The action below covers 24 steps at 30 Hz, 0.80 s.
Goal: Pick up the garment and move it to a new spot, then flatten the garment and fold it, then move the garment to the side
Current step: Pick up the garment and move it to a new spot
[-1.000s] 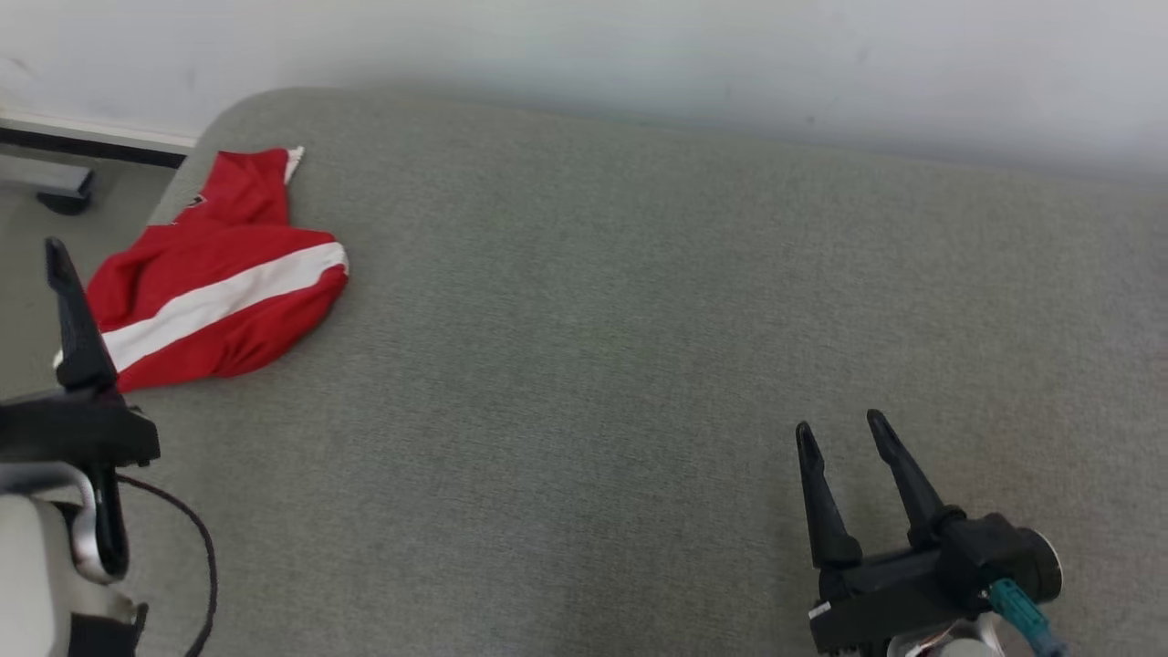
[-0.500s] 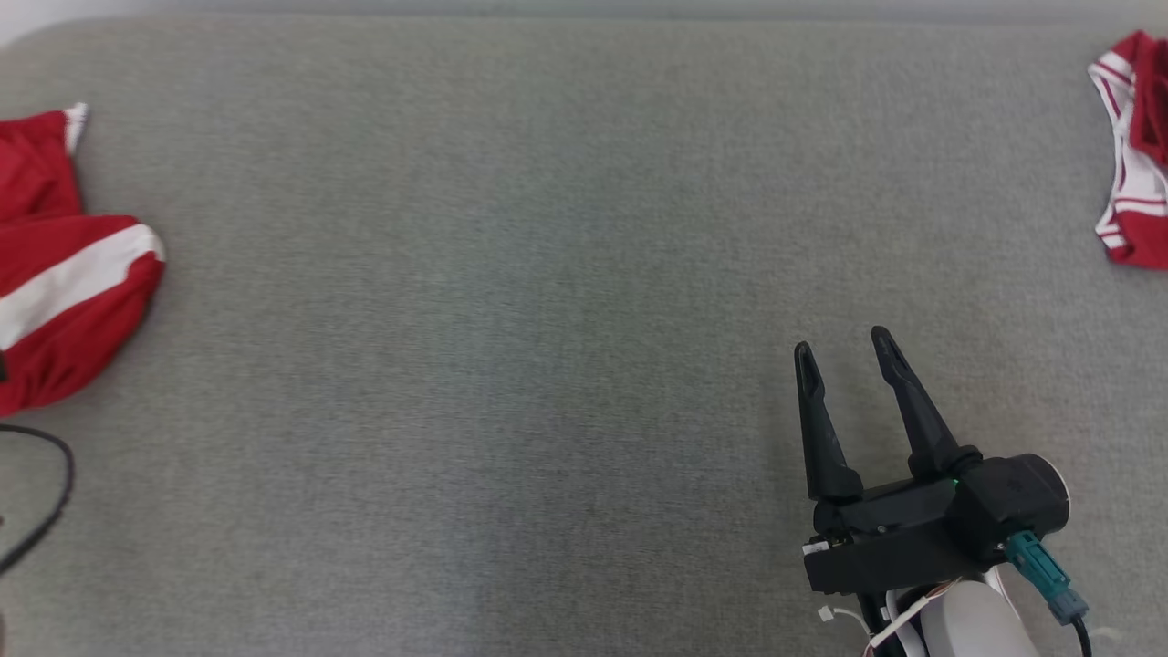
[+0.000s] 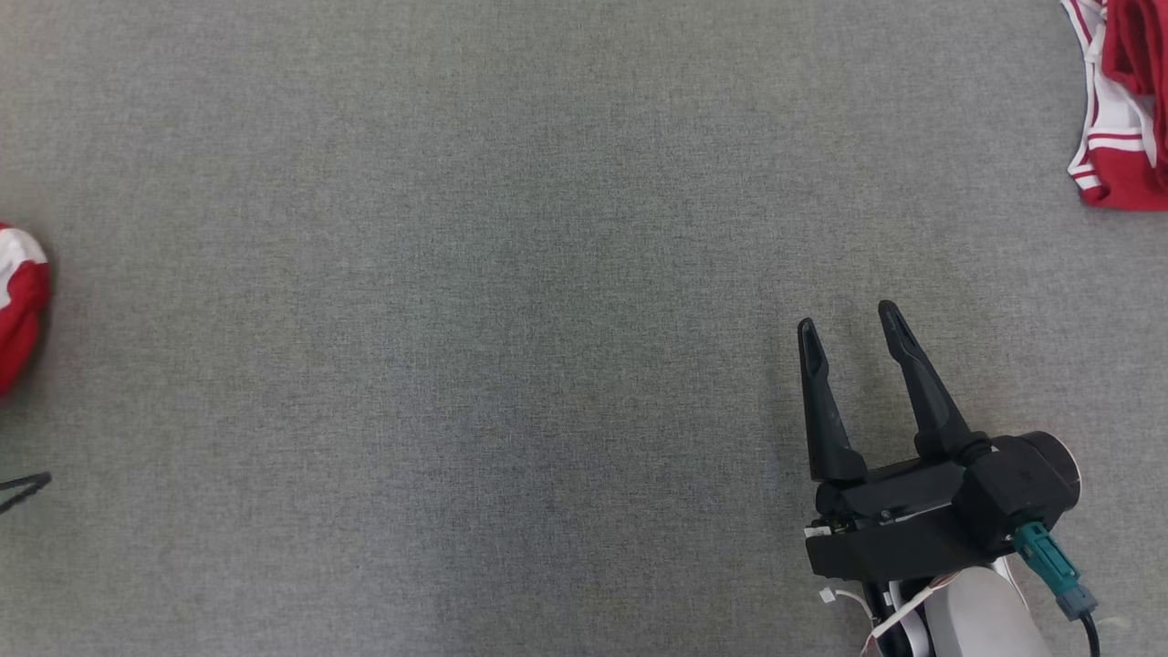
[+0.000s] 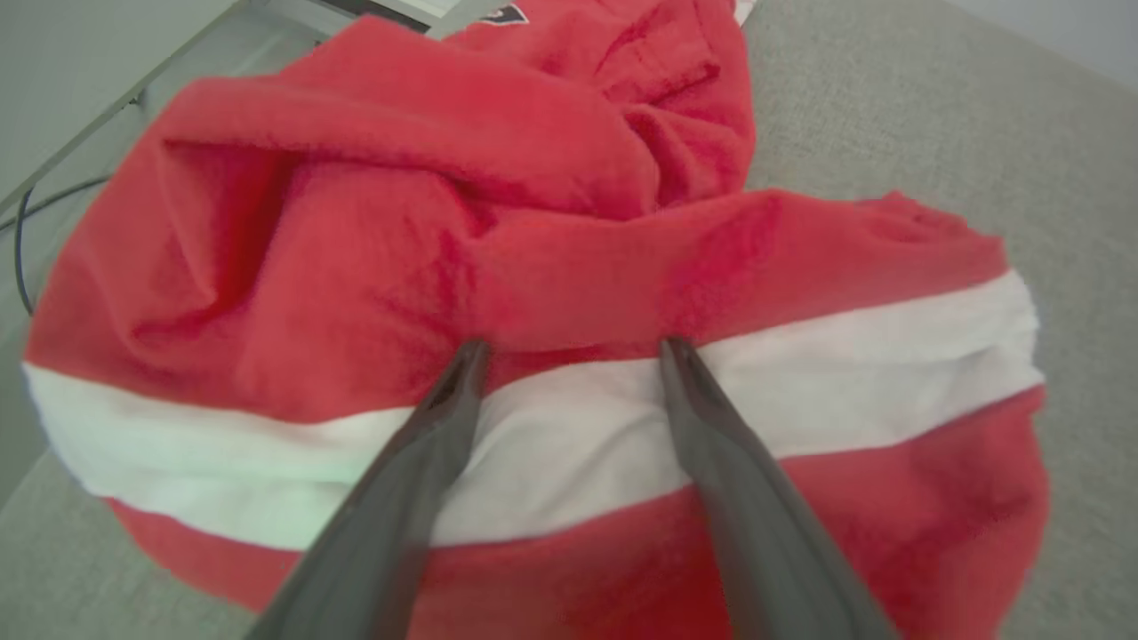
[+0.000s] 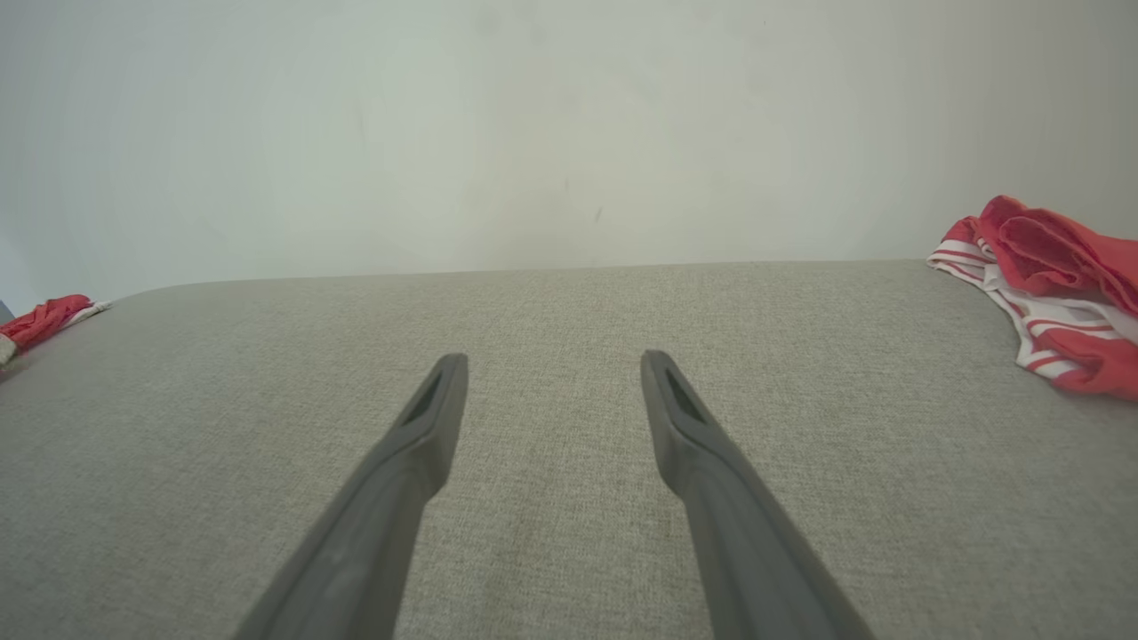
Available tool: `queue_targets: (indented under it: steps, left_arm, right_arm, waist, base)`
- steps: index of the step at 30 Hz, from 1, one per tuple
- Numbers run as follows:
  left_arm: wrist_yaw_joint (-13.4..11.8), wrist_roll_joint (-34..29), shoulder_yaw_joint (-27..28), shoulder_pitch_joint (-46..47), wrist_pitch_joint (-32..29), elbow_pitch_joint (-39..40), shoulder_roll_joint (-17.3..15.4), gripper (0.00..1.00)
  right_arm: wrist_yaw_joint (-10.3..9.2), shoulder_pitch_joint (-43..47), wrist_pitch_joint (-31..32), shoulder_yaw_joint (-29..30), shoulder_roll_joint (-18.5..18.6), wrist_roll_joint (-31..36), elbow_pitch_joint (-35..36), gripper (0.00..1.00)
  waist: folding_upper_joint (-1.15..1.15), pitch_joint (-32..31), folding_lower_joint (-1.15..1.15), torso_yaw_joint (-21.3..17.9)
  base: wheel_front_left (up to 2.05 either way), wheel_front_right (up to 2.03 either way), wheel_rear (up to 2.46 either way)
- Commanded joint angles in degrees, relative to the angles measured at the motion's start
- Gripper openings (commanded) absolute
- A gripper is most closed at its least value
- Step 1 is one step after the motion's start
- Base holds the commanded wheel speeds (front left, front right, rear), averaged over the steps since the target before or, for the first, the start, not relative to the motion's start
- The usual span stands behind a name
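Note:
A red garment with a broad white band point(image 4: 622, 267) lies bunched near the left end of the grey padded surface point(image 3: 511, 301). In the head view a sliver of this banded garment point(image 3: 16, 310) shows at the left edge. My left gripper point(image 4: 573, 347) is open, its fingers spread just over the white band, with nothing clamped between them. My right gripper point(image 3: 848, 319) is open above bare surface at the lower right, and the same gripper point(image 5: 551, 358) holds nothing in its own view. A second red garment with thin white stripes point(image 3: 1122, 100) lies at the far right.
In the right wrist view a pale wall point(image 5: 569, 124) rises behind the surface's far edge, the striped garment point(image 5: 1049, 293) lies at the right and the banded garment point(image 5: 44, 318) at the far left. Floor and a dark cable point(image 4: 22, 240) show past the surface's left edge.
The head camera has swung right and down: the wall left the view, the banded garment slid to the left edge, the striped one came in at the top right. Both grippers stay open.

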<state>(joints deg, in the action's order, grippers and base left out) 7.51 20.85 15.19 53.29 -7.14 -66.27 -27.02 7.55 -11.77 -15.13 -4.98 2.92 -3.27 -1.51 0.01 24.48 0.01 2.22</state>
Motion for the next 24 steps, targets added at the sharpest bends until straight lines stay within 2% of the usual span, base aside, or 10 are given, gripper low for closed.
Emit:
queue_targets:
  steps: [1,7,8,9,10,14,24]
  left_arm:
    - [-0.11,0.5,0.01,0.56,-0.84,-0.58,-0.65,1.0]
    - [-0.14,2.6,-0.47,2.08,-9.36,-3.89,-1.6,1.0]
    - [-0.14,2.88,-1.08,2.43,-11.27,-4.43,-1.53,0.64]
    - [-0.14,2.97,-1.39,2.54,-11.9,-4.47,-1.35,0.21]
    - [-0.14,3.11,-1.9,2.55,-12.4,-4.41,-1.01,0.0]
    - [-0.12,2.95,-3.89,2.43,-9.88,-2.23,-0.52,0.0]
    - [-0.12,5.29,-10.17,4.67,3.72,8.39,-0.74,0.0]
  right_arm:
    - [-0.15,-0.37,0.01,-0.06,-0.08,0.36,0.18,1.0]
    - [-0.15,0.27,0.01,-0.05,-0.08,0.85,0.43,1.0]
    - [-0.15,0.29,0.01,-0.18,-0.07,0.95,0.41,1.0]
    - [-0.15,0.22,0.01,-0.23,-0.07,0.94,0.36,1.0]
    - [-0.15,0.14,0.01,-0.23,-0.07,0.99,0.3,1.0]
    - [-0.15,0.48,0.0,-0.35,-0.08,1.0,-0.19,1.0]
    - [-0.16,2.13,0.0,-0.6,-0.06,-1.02,-1.69,1.0]
  waist:
    - [-0.01,-0.04,-0.01,0.02]
    - [-0.01,-0.38,-0.01,0.19]
    - [-0.01,-0.48,-0.01,0.18]
    - [-0.01,-0.51,-0.01,0.17]
    - [-0.01,-0.6,-0.01,0.23]
    - [-0.01,-1.66,-0.01,0.73]
    - [-0.01,-8.08,-0.01,1.79]
  base:
    - [0.0,0.0,0.0]
    - [0.0,0.0,0.0]
    - [0.0,0.0,0.0]
    - [0.0,0.0,0.0]
    - [0.0,0.0,0.0]
    - [0.0,0.0,0.0]
    - [0.0,0.0,0.0]
